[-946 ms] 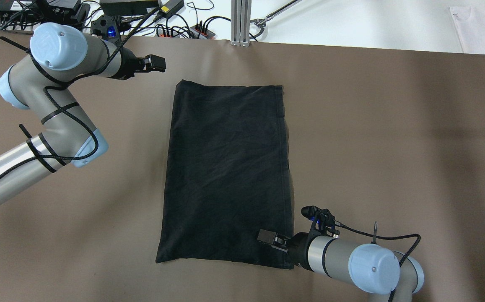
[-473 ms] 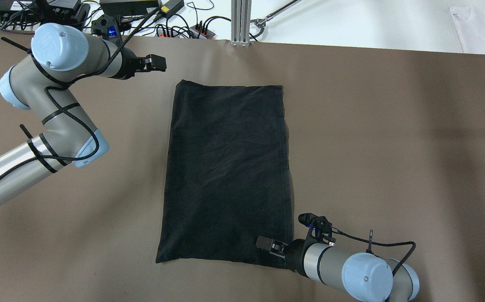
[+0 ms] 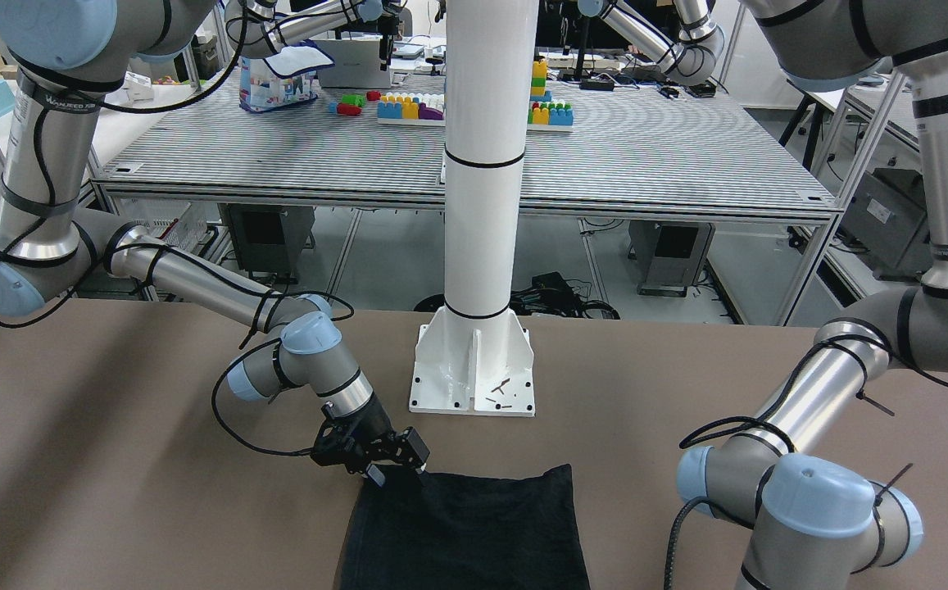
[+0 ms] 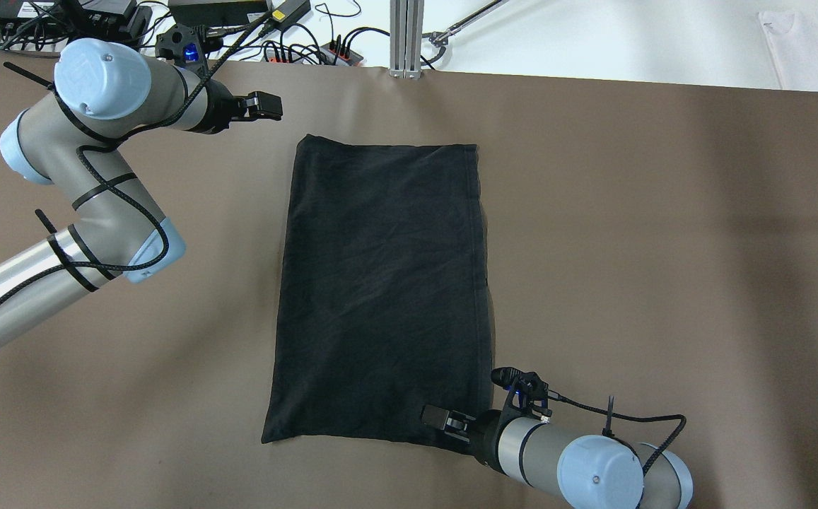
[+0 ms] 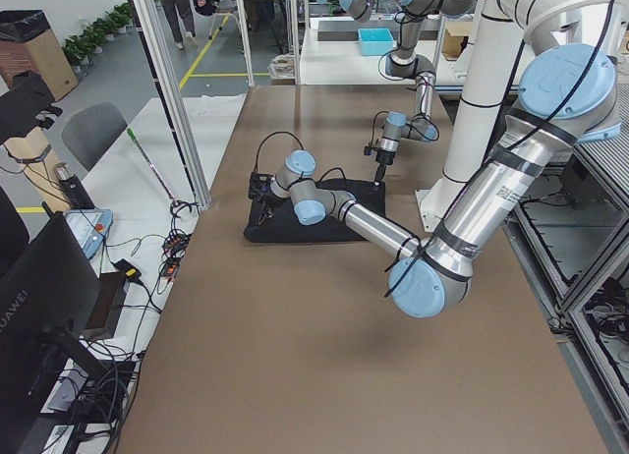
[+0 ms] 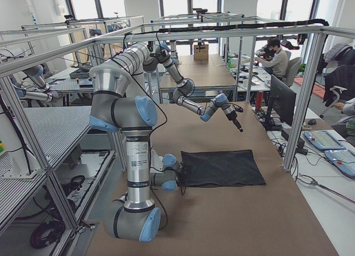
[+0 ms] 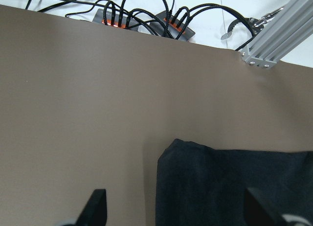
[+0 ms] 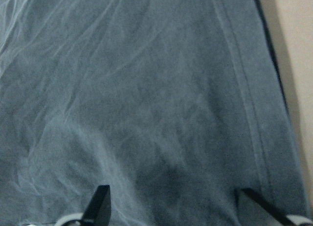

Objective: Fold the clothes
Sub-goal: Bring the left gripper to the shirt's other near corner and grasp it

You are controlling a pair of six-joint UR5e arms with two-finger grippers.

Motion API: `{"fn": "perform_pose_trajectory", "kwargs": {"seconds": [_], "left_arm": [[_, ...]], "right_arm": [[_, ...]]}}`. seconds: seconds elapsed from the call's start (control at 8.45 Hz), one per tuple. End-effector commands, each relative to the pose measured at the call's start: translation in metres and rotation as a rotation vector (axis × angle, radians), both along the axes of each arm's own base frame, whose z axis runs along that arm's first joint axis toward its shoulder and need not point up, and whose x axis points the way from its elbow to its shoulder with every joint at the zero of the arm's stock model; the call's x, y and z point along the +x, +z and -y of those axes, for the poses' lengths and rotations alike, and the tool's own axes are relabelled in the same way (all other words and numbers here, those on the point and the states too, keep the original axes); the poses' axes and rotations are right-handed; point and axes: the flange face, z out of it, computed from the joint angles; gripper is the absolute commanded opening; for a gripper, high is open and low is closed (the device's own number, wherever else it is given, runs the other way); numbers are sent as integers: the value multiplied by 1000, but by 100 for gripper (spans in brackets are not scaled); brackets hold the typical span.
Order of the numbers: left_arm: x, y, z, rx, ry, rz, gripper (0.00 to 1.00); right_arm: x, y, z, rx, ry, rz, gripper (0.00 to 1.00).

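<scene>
The clothes (image 4: 384,290) are one black rectangular piece lying flat on the brown table (image 4: 663,233), long side running away from the robot. My right gripper (image 4: 428,416) hovers low over its near right corner. In the right wrist view the fingers (image 8: 100,204) stand wide apart, open, with only dark fabric (image 8: 161,89) beneath. My left gripper (image 4: 274,106) hangs just beyond the far left corner, off the cloth. The left wrist view shows that corner (image 7: 168,155) ahead of the open fingers (image 7: 95,211). From the front, the right gripper (image 3: 392,463) sits at the cloth's (image 3: 465,524) corner.
Power strips and cables (image 4: 295,49) and an aluminium post (image 4: 405,35) lie along the table's far edge. A white garment (image 4: 811,42) sits beyond the far right corner. The white pole's base (image 3: 474,369) stands bolted near the cloth's near edge.
My right gripper has slid left and toward the table's near edge over the cloth's near right corner. The left arm has barely shifted. The cloth has not moved.
</scene>
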Motion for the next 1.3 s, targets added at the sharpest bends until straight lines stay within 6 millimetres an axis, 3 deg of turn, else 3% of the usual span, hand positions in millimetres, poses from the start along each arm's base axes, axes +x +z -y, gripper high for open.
{"fn": "perform_pose_trajectory", "kwargs": {"seconds": [0.0,0.12,0.24,0.59,0.95,1.06,1.18], "left_arm": [[2,1,0,-4,2,3,100],[2,0,0,-3,2,2,100],[2,-1,1,-2,2,1,100],[4,-2,-1,1,7,-1,100],[-1,-10,-3,-1,8,-31,100],[-1,-16,-8,-41,2,-82,100],[1,-28,-25,-131,-8,-188,100]], "right_arm": [[-18,-33,6,-3,14,-24,60],[-21,-43,9,4,33,-24,28],[-22,-42,9,4,33,-26,3],[-11,-48,23,5,58,-14,0],[-6,-55,24,10,58,4,0],[0,-59,29,20,60,11,0],[2,-60,31,24,62,15,0]]}}
